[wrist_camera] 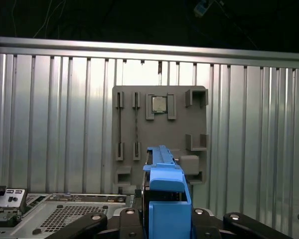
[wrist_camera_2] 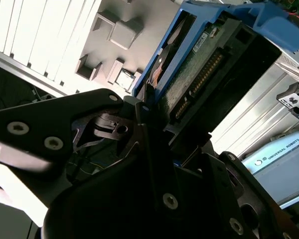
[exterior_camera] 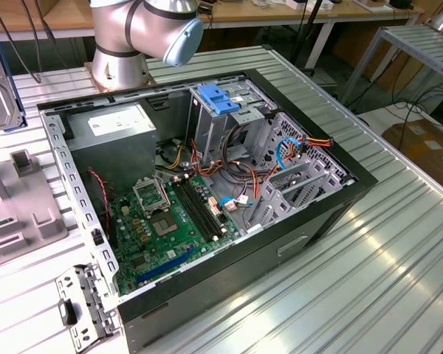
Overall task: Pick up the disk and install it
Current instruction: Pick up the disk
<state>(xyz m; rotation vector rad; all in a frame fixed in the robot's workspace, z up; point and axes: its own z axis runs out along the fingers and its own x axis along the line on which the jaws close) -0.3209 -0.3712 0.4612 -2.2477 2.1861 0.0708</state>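
Gripping the disk [wrist_camera: 165,196] tight with the gripper [wrist_camera: 165,221], up over the grey tray [wrist_camera: 154,134], clear of its pegs, at the exterior view's left of the open computer [exterior_camera: 207,287].

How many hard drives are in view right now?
1. The disk is clamped in the gripper beside the grey fixture tray, outside the computer case. More may hide in the drive cage.

small print runs along the white device casing [wrist_camera_2: 270,155]; the grey box's [exterior_camera: 125,151] sticker [exterior_camera: 112,122] is illegible
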